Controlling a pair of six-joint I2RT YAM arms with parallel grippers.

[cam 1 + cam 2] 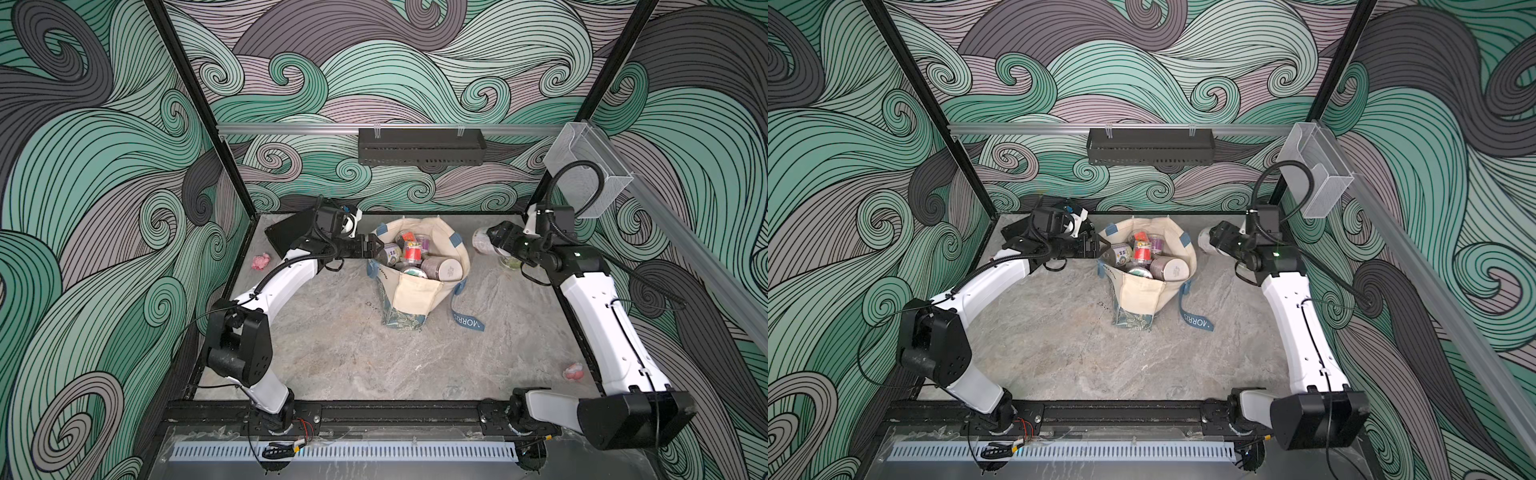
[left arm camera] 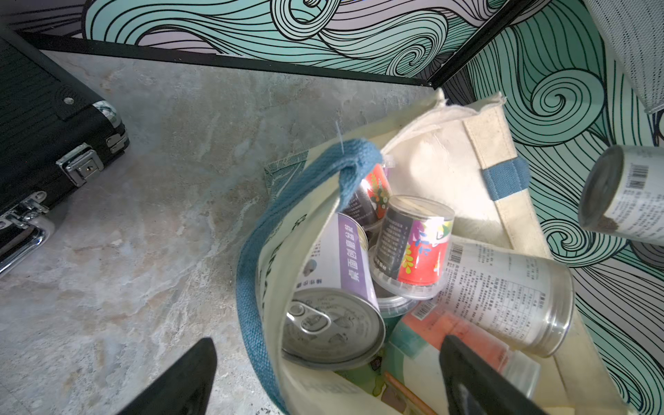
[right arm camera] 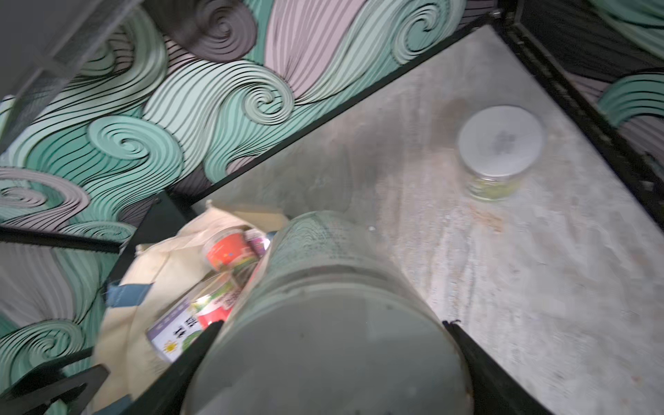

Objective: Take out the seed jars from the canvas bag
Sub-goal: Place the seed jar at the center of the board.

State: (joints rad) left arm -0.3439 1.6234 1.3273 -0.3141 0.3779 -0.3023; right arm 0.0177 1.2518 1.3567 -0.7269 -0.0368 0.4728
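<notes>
My right end effector (image 3: 332,323) is clamped across a large clear cylindrical jar with a grey printed label (image 3: 323,366). It holds the jar tilted in the air, right of the cream canvas bag with blue-grey webbing straps (image 1: 415,295) and clear of its rim. The bag stands open at the far middle of the grey marbled bench (image 1: 332,353), with the rest of the small labelled seed jars (image 1: 415,253) heaped inside.

I judge the step in hand to be setting this jar down. A small white-lidded clear jar (image 3: 499,143) already stands at the far right of the bench, so I would pick bare bench beside it and well apart from it. I would turn the wrist until the jar is upright, lower it until the base sits flat, and only then let go. Released at a tilt, a round jar could roll.

My left end effector (image 1: 376,250) is wide open and empty at the bag's left rim. In the left wrist view one finger (image 2: 179,381) lies outside the canvas and the other (image 2: 478,381) inside. Closing there would pinch the blue-grey strap (image 2: 258,251) and the canvas wall. I would shift right until both fingers are inside the mouth, then take the silver pull-tab jar with the purple and white label (image 2: 334,327), which lies nearest.
</notes>
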